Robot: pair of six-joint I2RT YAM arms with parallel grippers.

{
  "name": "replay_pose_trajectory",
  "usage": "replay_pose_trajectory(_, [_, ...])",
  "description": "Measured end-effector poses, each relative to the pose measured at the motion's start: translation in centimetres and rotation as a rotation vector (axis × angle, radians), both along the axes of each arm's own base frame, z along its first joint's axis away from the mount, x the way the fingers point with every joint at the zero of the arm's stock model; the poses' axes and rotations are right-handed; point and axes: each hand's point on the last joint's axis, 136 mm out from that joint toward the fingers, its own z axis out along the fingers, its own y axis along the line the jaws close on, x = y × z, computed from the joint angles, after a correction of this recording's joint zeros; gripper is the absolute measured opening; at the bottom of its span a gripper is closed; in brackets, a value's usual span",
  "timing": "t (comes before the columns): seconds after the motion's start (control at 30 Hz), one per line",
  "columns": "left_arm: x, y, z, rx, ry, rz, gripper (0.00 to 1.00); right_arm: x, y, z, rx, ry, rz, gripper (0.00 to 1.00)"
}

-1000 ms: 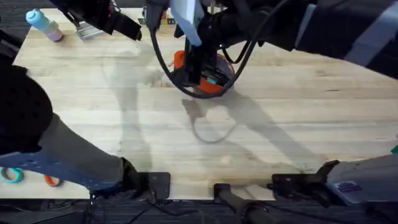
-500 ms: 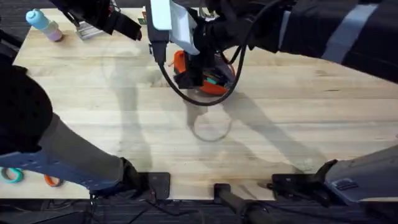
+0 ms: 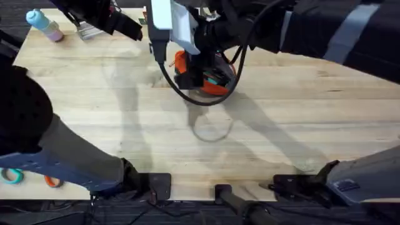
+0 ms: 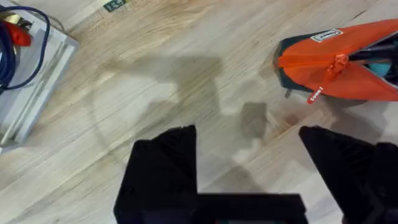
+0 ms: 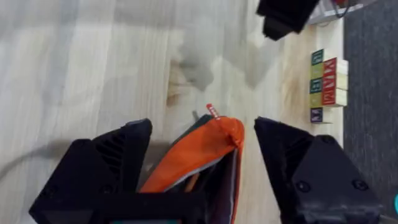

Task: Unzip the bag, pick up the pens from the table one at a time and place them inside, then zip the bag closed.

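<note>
We see the orange pencil pouch [image 3: 206, 78] on the light wooden table [image 3: 281, 125], toward the far middle, w/ the right arm reaching across over it. In the right wrist view our right gripper [image 5: 202, 134] has its jaws wide apart, straddling the pouch [image 5: 199, 158]: the pouch end sits between the two black fingers [image 5: 118, 155], not pinched by either as far as we can tell, its mouth gaping w/ a dark lining visible and a thin orange stick inside, prob. a pen [image 5: 191, 180]. A small red pull tab [image 5: 212, 112] sticks out just beyond the pouch tip, ahead of the jaws. Farther ahead, a row of colored blocks [image 5: 326, 87] lies at the table edge, and the other arm's dark gripper shows well beyond. Left gripper [image 4: 249, 134] hangs above bare table w/ jaws apart, nothing between them; the pouch [image 4: 342, 62] lies ahead and off to the side of one finger, near but not touching, zipper slider [image 4: 339, 61] and red tab [image 4: 316, 94] facing the jaws, something teal showing in the opening. A grey metal tray [image 4: 31, 93] w/ blue cable sits well off to the other side.
</note>
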Motion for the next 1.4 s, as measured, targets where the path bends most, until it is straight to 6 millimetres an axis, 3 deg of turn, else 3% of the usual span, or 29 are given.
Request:
replay_pose_trajectory(0.33, [0.0,0.0,0.0,0.000,0.000,0.000,0.993,1.3,-1.1,-0.2,-0.030,0.017,-0.133,0.991])
replay_pose_trajectory(0.77, [0.0,0.0,0.0,0.000,0.000,0.000,0.994,0.9,-1.9,2.9,-0.116,0.018,-0.097,0.989])
replay_pose_trajectory(1.17, [0.0,0.0,0.0,0.000,0.000,0.000,0.993,2.9,-0.2,0.2,-0.242,0.072,-0.029,0.989])
replay_pose_trajectory(1.4, [0.0,0.0,0.0,0.000,0.000,0.000,0.993,3.6,0.4,0.4,-0.231,0.025,-0.002,0.990])
